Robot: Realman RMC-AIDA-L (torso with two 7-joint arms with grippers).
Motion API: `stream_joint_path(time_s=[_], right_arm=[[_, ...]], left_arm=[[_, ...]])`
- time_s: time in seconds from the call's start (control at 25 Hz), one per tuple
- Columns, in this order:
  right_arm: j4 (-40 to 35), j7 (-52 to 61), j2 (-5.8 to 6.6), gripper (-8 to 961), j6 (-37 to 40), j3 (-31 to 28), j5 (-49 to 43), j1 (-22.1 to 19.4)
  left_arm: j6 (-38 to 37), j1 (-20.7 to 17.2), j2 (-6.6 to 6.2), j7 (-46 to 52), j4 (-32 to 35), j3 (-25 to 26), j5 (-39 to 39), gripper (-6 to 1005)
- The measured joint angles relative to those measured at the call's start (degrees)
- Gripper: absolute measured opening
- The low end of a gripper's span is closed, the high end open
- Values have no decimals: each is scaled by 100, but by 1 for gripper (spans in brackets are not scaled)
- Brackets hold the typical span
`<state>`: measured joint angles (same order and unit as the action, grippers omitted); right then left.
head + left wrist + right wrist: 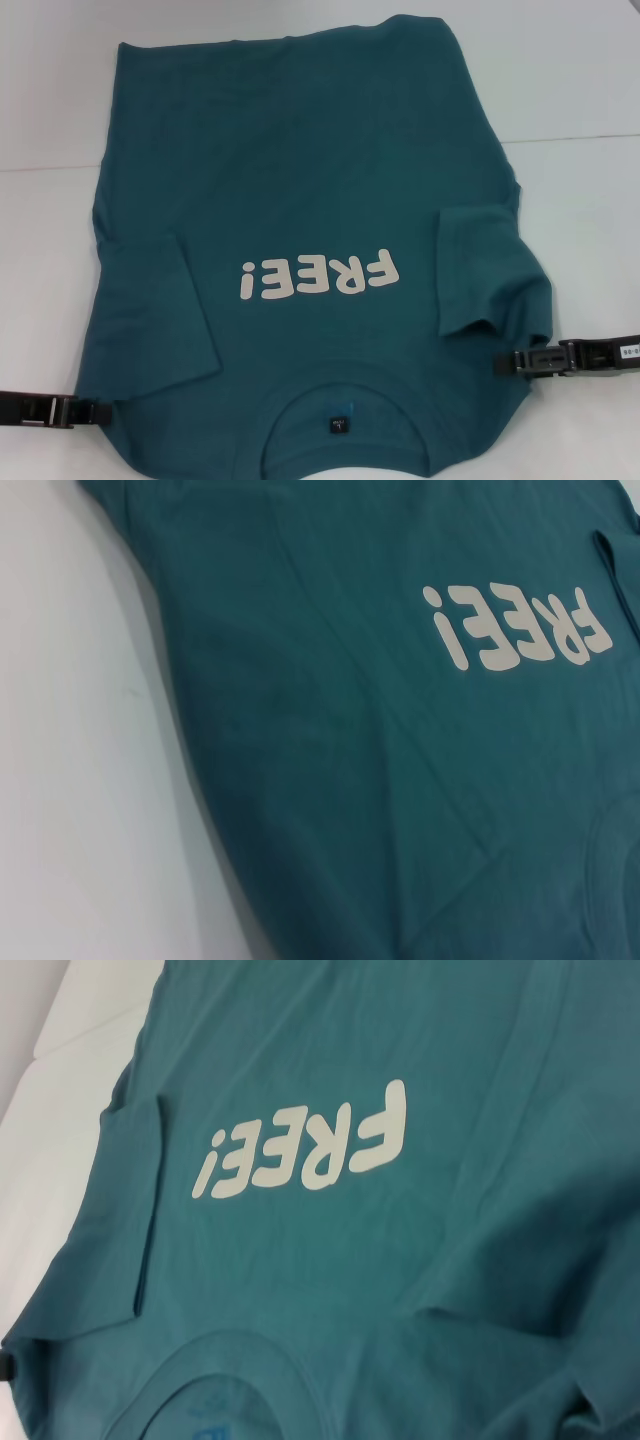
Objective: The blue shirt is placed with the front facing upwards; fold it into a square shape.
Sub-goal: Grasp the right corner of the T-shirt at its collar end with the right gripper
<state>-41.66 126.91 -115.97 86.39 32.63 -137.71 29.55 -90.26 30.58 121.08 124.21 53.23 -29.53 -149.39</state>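
The large teal-blue cotton T-shirt (310, 200) lies front up on the white surface (580, 70), its soft knit smooth through the middle and gently creased toward the edges. Both short sleeves are folded inward over the body, giving the cloth a rough, long rectangular outline. The left sleeve (175, 320) lies flat just inward of the left gripper's fingers; the right sleeve (480, 270) makes a thicker flap with a raised hem, just inward of and above the right gripper's fingers. The ribbed round collar (345, 445) curves between the two grippers, at the near edge, and a small dark neck label (338, 424) with a pale mark too small to read sits inside it.

Across the chest, thick rounded pale letters (315, 275) spell "FREE!", upside down as the head view shows them. In both wrist views the same print shows (515, 630) (305, 1150).

The left gripper (98, 411), black and slim, reaches in low from the side, and its fingers touch the shirt's edge beside the folded left sleeve. The right gripper (503, 362), also black, carries a small white sticker whose writing I cannot read; its fingers meet the shirt's edge below the right sleeve. Whether either pair of fingers is parted or pinching the cloth, I cannot tell.
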Motion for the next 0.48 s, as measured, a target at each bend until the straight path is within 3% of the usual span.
stream_joint_path(time_s=[0.24,0.48], right_arm=[[0,-25,-48,938,-112,51,2,56],[-7,30,60,937,-72,5,-21,-43]], left_arm=[[7,0,-6,-2,-5,0,12,29],[10,0,-6,0,-6,0,16,29]])
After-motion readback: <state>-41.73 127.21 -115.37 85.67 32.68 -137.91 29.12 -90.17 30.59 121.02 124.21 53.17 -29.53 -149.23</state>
